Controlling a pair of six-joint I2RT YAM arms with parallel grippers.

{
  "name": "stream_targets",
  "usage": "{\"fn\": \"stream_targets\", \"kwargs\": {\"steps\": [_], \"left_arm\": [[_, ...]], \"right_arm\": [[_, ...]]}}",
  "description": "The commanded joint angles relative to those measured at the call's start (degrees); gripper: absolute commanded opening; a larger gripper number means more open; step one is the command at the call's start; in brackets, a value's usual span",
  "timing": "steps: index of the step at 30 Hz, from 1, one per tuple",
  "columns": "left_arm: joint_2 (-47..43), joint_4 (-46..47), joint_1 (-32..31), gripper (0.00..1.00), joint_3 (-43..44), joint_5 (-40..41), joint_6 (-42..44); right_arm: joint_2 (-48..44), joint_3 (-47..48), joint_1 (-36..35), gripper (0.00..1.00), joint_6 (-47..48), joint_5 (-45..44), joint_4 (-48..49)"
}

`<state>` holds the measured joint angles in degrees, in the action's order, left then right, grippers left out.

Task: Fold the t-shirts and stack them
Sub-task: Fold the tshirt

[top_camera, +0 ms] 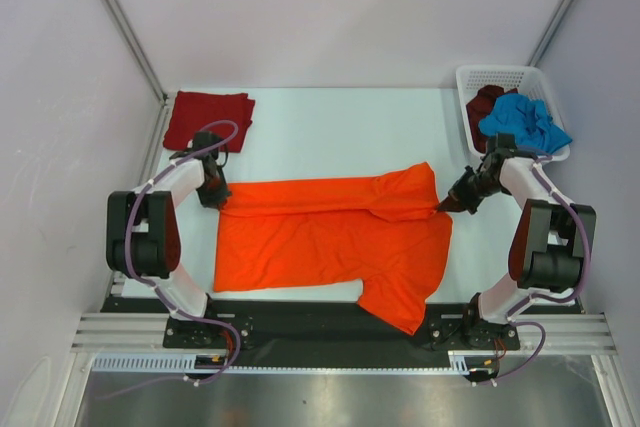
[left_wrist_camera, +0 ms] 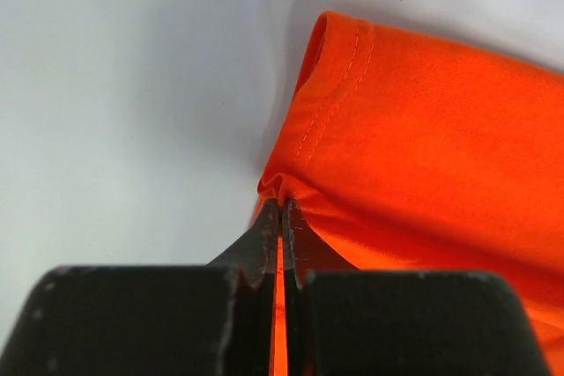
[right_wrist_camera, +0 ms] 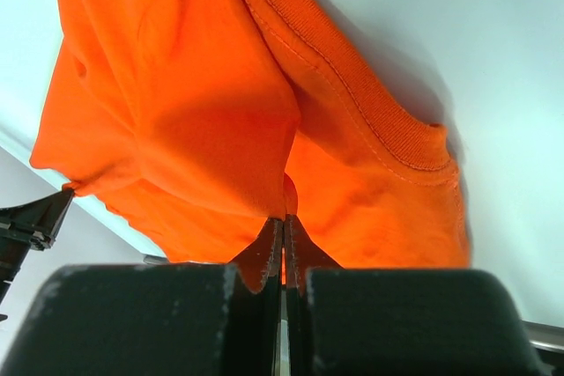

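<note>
The bright orange t-shirt (top_camera: pixel 330 239) lies spread across the table, its far edge folded over toward the near side. My left gripper (top_camera: pixel 219 200) is shut on the shirt's left hem corner (left_wrist_camera: pixel 304 173). My right gripper (top_camera: pixel 447 206) is shut on the cloth near the collar (right_wrist_camera: pixel 370 121) at the shirt's right end. A folded dark red t-shirt (top_camera: pixel 208 119) lies at the far left corner. A blue t-shirt (top_camera: pixel 524 123) and a dark maroon one (top_camera: pixel 487 102) sit crumpled in the basket.
The white lattice basket (top_camera: pixel 470 79) stands at the far right corner. The metal rail (top_camera: pixel 340 329) with the arm bases runs along the near table edge. Grey walls close in the sides and back.
</note>
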<state>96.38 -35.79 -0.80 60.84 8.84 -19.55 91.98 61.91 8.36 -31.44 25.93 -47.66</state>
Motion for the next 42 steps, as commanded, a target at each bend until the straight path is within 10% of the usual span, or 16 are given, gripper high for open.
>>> {"fn": "stream_targets", "kwargs": {"steps": [1, 30, 42], "left_arm": [[0.3, 2.0, -0.3, 0.0, -0.2, 1.1, -0.5], [-1.1, 2.2, -0.2, 0.07, -2.3, 0.8, -0.6], [-6.9, -0.1, -0.3, 0.49, -0.4, 1.7, -1.2]], "right_arm": [[0.3, -0.5, -0.4, 0.0, 0.4, 0.1, 2.3], [1.3, -0.2, -1.2, 0.0, 1.9, -1.6, 3.7], [3.4, 1.3, -1.9, 0.2, 6.7, -5.3, 2.0]]}}
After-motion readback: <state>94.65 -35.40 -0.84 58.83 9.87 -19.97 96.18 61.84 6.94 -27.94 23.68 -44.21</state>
